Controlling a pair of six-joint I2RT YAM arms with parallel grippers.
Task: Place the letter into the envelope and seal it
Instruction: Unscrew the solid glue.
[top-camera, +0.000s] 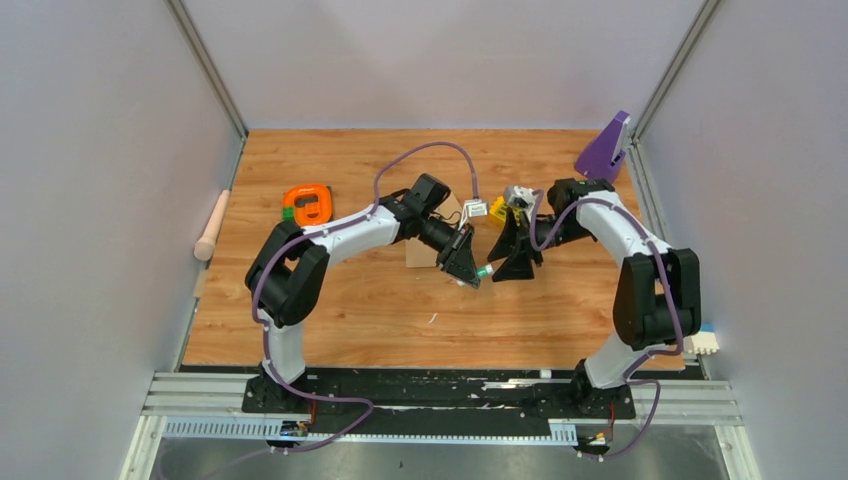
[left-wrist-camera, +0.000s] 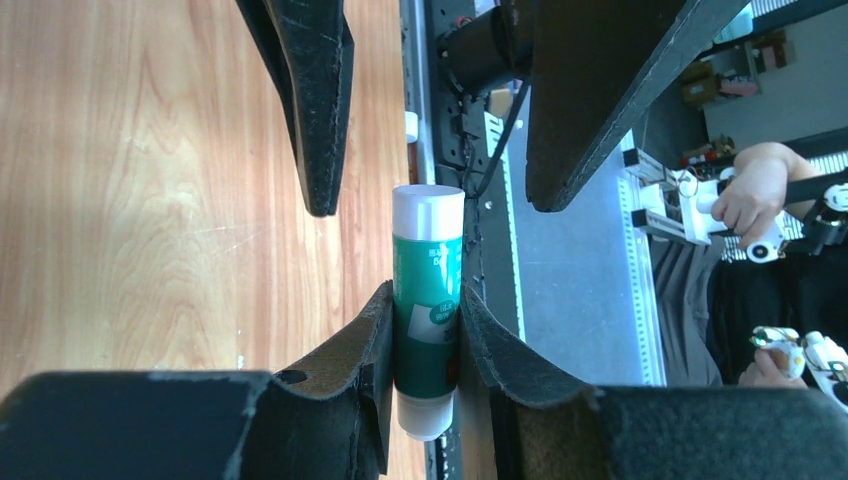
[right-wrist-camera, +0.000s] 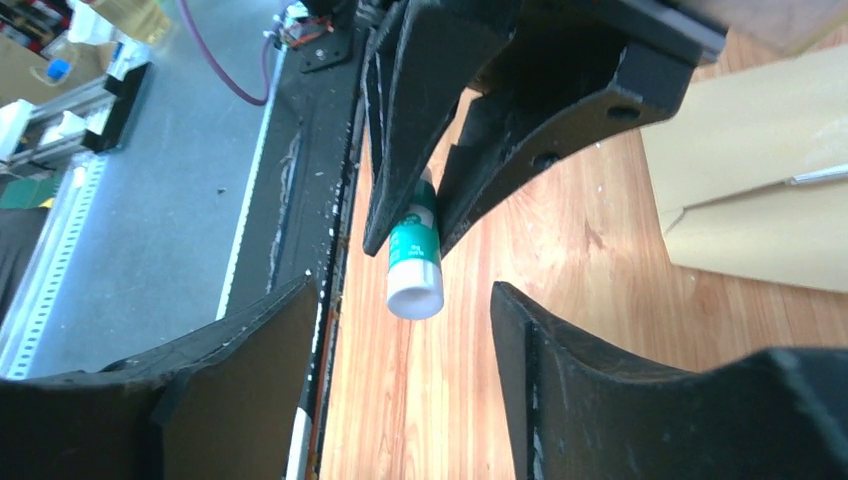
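the left hand (left-wrist-camera: 425, 300) clamps the glue stick (left-wrist-camera: 428, 270) mid-body; the right hand (right-wrist-camera: 400, 290) gapes empty at its white cap (right-wrist-camera: 415, 297) — it should close squarely and pull straight. the envelope (right-wrist-camera: 760, 150) lies on the bench (right-wrist-camera: 420, 400), letter unseen

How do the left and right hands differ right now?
The left hand is shut on the glue stick, gripping its green body; the right hand holds nothing. The left hand is nearly closed; the right hand is spread wide, flanking the stick's white cap without touching it. Shared: black fingers, facing tip to tip above the wooden table.
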